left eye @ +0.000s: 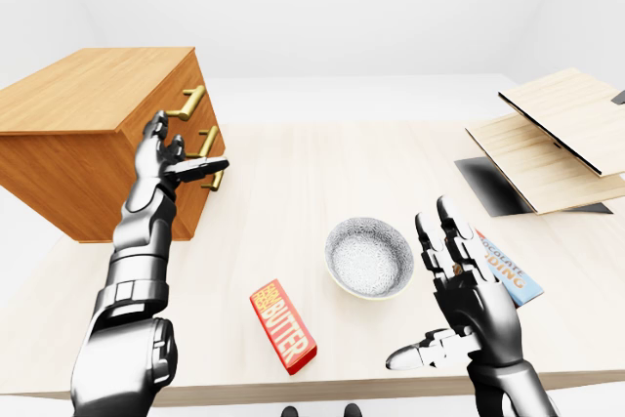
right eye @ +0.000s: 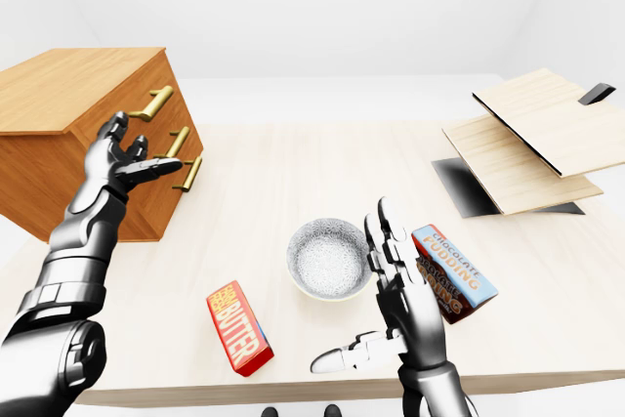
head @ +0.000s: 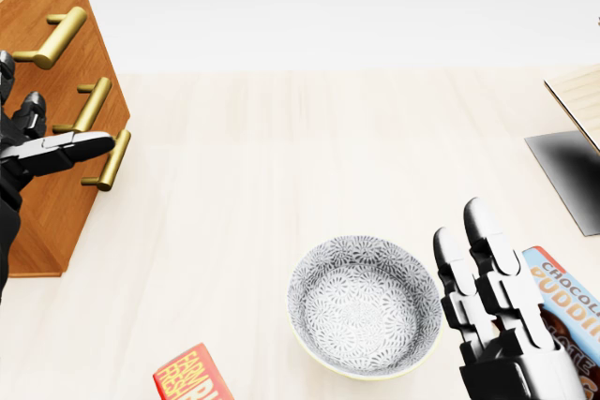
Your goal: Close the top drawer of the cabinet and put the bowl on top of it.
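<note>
In the left-eye view, your left hand [left eye: 171,155] is raised against the drawer face of the cabinet [left eye: 88,95], which stands at the left end of the table [left eye: 293,173]. Its fingers are spread and hold nothing. It sits just below the top handle [left eye: 187,103], level with the middle one. The bowl [left eye: 368,257] rests upright on the table near the bottom centre, well apart from the cabinet. Your right hand [left eye: 459,290] stands just right of the bowl, fingers splayed upward, thumb out to the left, empty. A red butter box [left eye: 283,324] lies to the left of and below the bowl.

In the head view, one finger of your left hand points right, its tip just beside the lowest handle [head: 111,161]. The bowl lies at bottom centre, the right hand beside its rim, not touching it.

In the right-eye view, a chocolate pudding box [right eye: 454,271] lies just right of your right hand. Wooden boards [right eye: 527,134] lie stacked at the table's right end. The three drawer fronts look about flush, though you cannot tell for sure whether the top one is fully in.
</note>
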Available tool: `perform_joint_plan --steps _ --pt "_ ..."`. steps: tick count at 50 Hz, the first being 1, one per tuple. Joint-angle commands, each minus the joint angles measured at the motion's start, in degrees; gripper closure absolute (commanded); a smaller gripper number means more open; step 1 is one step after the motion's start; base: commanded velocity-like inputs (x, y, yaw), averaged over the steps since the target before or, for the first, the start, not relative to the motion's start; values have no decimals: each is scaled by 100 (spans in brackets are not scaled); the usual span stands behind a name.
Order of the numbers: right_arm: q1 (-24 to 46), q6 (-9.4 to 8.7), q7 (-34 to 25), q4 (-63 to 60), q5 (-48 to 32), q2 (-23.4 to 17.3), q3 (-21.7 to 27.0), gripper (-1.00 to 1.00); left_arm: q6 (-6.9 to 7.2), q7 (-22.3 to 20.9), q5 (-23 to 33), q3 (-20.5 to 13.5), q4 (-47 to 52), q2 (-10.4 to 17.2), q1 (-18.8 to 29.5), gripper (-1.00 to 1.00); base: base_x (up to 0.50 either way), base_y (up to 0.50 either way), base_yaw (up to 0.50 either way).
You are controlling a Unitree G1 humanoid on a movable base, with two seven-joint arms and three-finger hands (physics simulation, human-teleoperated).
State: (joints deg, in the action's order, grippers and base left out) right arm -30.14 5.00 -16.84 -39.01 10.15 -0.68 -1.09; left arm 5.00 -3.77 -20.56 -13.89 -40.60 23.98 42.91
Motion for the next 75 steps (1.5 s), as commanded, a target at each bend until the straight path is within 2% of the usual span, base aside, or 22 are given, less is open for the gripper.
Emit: perform_joint_plan --steps 1,28,33,38,44,45,49,50,52,67,70,72,75 --pt "-16 0 5 -3 -2 -7 -7 -100 0 86 -65 -91 -76 104 36 -100 0 0 0" --pt "-24 0 -4 40 -14 -5 -18 -100 0 194 -313 -175 -93 213 50 -100 0 0 0" --pt "-23 0 -7 18 13 -10 0 -100 0 226 -381 -179 148 201 -57 -100 0 0 0" --pt "-7 0 3 47 -1 -7 -6 -100 0 275 -441 -129 1160 7 -492 -100 0 0 0" --pt "-34 0 -5 50 3 -10 -10 -100 0 345 -366 -124 1737 -132 -706 -100 0 0 0" --pt "-56 0 -14 44 13 -10 -12 -100 0 382 -374 -105 2112 -187 -859 -100 0 0 0" --pt "-58 0 -14 45 14 -11 -12 -100 0 375 -344 -131 2172 -211 -877 -100 0 0 0" --pt "-79 0 -23 47 33 -13 -5 -100 0 496 -431 -172 2899 -244 -1110 -100 0 0 0" --pt "-95 0 -28 36 38 -10 -6 -100 0 535 -444 -212 3250 -284 -1219 -100 0 0 0" --pt "-180 0 -73 30 69 5 5 -100 0 508 -302 -184 5187 -718 -1924 -100 0 0 0" --pt "-187 0 -67 33 70 -2 -7 -100 0 448 -252 -141 5577 -813 -2098 -100 0 0 0" --pt "-189 0 -67 21 82 -8 1 -100 0 338 89 123 5963 -834 -2339 -100 0 0 0" --pt "-172 0 -64 18 73 -5 5 -100 0 151 332 215 6347 -1027 -2526 -100 0 0 0"
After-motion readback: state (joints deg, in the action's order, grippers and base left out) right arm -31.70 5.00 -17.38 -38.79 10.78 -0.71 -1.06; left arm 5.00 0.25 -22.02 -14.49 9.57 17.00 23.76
